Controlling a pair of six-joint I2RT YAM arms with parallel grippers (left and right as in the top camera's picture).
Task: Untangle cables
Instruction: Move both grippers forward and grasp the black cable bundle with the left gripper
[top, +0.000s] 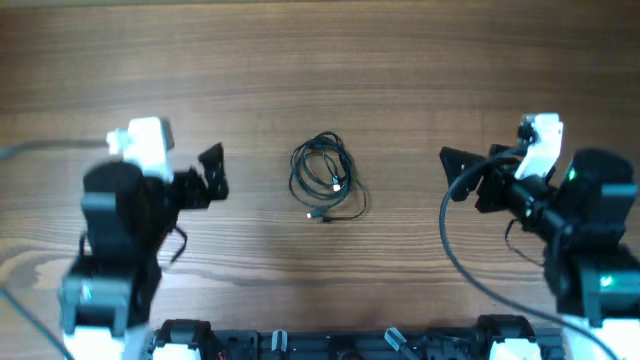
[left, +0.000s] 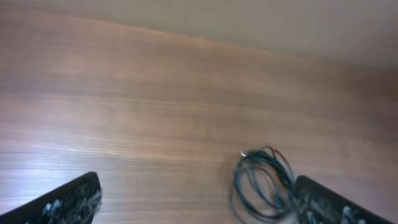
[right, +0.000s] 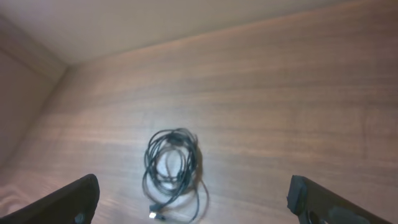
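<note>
Where the overhead view looks straight down on the wooden worktop (top: 320, 60), we see the cables (top: 325, 185) lying as one small bundle of thin black loops near the middle of the frame, between the two arms. A silvery plug tip (top: 337, 185) shows inside the loops, and another cord end sticks out at the lower edge of the bundle.

The left hand (top: 212, 172) sits left of centre, pointing towards the bundle but well apart from it. The right hand (top: 460, 170) sits right of centre, also well apart from the cords. Neither touches anything.

In the left wrist view, which is blurred, we find the left hand (left: 196, 186) spread wide, its fingers (left: 68, 202) in the two lower corners with bare wood between them. The cables (left: 261, 183) appear at the lower right of that frame, their loops reaching the edge of the right-side finger in the picture.

In the right wrist view the right hand (right: 193, 186) is likewise spread wide and holds nothing, with its fingers (right: 74, 199) in the lower corners. The cables (right: 174, 171) lie flat on the wood in the lower middle of that frame, a little left of centre, with a pale plug end at the bottom of the bundle.
</note>
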